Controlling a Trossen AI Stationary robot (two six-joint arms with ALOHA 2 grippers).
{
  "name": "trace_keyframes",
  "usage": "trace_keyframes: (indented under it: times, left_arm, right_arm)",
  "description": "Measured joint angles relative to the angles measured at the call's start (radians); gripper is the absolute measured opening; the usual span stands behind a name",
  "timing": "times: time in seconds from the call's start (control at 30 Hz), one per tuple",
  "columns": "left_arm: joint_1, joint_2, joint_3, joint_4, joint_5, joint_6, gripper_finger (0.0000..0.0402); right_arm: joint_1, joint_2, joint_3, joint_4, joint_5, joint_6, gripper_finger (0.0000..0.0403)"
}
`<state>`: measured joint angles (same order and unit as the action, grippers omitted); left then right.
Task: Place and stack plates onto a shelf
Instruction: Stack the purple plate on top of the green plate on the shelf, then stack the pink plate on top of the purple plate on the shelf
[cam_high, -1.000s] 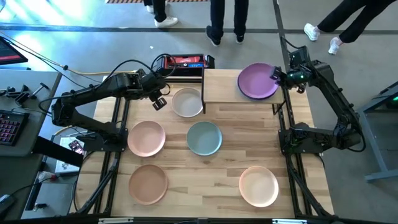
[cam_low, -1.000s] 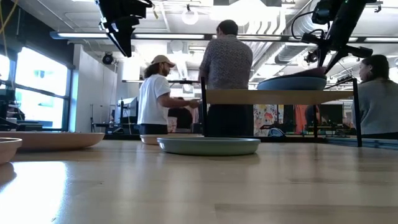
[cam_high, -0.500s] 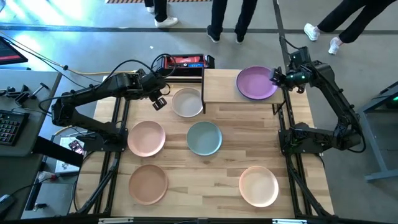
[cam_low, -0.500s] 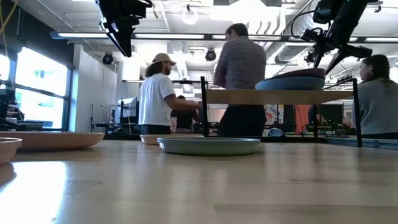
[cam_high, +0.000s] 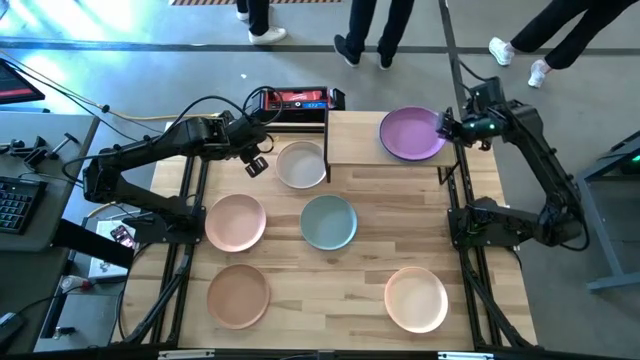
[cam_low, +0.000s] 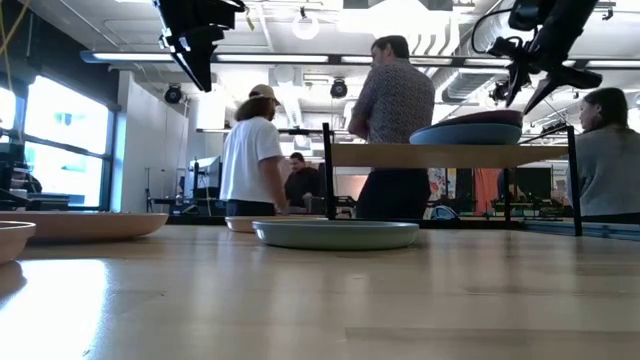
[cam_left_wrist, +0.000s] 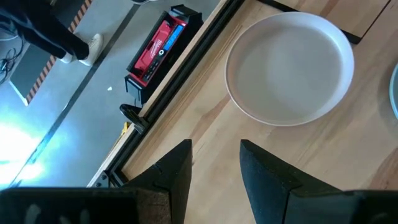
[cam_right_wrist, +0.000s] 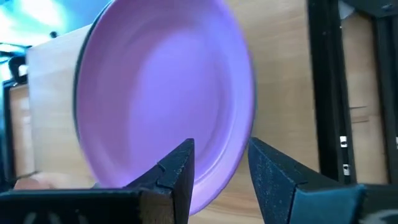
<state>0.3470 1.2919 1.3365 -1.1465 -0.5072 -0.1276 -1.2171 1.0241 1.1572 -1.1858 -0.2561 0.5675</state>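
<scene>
Up at the top right of the high view, the purple plate (cam_high: 412, 133) lies on the right half of the shelf (cam_high: 352, 140), and in the low view it sits on top of a blue plate (cam_low: 466, 134) already resting on the board. The right gripper (cam_high: 443, 126) hangs at the purple plate's right rim. In its own wrist view its two dark fingers (cam_right_wrist: 179, 168) stand a narrow gap apart with the plate's rim showing between and beyond them; I cannot tell whether they touch it.

The left gripper (cam_high: 255, 162) hovers over the tabletop (cam_high: 350, 275) in the upper left, just beside the beige plate (cam_high: 301, 165), its fingers (cam_left_wrist: 176, 170) parted a little and holding nothing.

Below the shelf, near the middle of the high view, lies the sage green plate (cam_high: 328, 221), with the pink plate (cam_high: 235, 221) to its left. The tan plate (cam_high: 238, 295) is at lower left and the peach plate (cam_high: 416, 298) at lower right.

A red and black box (cam_high: 295, 100) sits at the table's top edge, and people (cam_low: 250, 155) stand beyond it.
</scene>
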Motion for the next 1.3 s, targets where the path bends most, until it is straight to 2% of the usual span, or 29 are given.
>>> trace_keyframes:
  times: [0.3,0.5,0.8,1.07,1.3]
  left_arm:
    - [0.000,0.000,0.000,0.000,0.000,0.002,0.0122]
    - [0.000,0.000,0.000,0.000,0.000,0.059,0.0122]
    - [0.000,0.000,0.000,0.001,0.000,0.061,0.0122]
    - [0.000,0.000,0.000,0.008,0.009,0.061,0.0122]
    - [0.000,0.000,0.000,0.002,0.072,0.033,0.0122]
  right_arm:
    - [0.003,-0.055,0.000,0.027,-0.294,-0.026,0.0128]
    - [0.073,-0.114,0.000,0.125,-0.460,0.005,0.0128]
    - [0.282,-0.202,0.000,0.428,-0.470,0.148,0.0128]
    - [0.479,-0.220,0.000,0.744,-0.470,0.262,0.0128]
    - [0.620,-0.196,0.000,0.858,-0.452,0.330,0.0128]
